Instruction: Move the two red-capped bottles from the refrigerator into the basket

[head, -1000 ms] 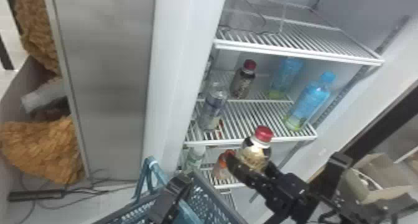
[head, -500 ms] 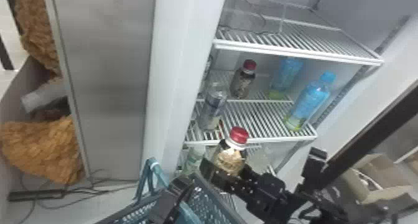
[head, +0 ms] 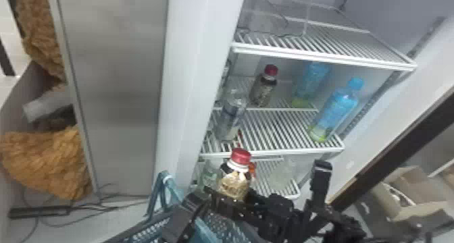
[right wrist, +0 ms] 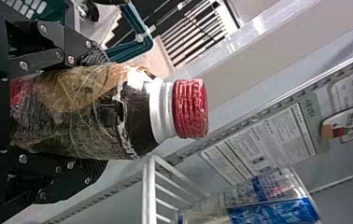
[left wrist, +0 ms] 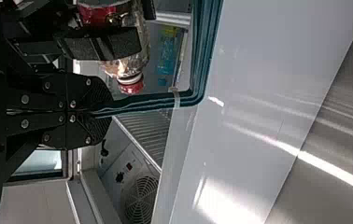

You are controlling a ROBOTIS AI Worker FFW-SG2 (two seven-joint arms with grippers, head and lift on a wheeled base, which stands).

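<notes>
Black right gripper (head: 227,194) is clutching a red-capped bottle (head: 235,182); the left gripper (head: 196,199) is pinching the basket handle (left wrist: 204,56); another red-capped bottle (head: 262,91) is standing in the refrigerator (head: 385,19).

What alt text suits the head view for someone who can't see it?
The right gripper holds a red-capped bottle near the teal basket, before an open refrigerator. Inside stand another red-capped bottle, a clear bottle and two blue-capped ones. The left gripper is at the basket's handle.
</notes>
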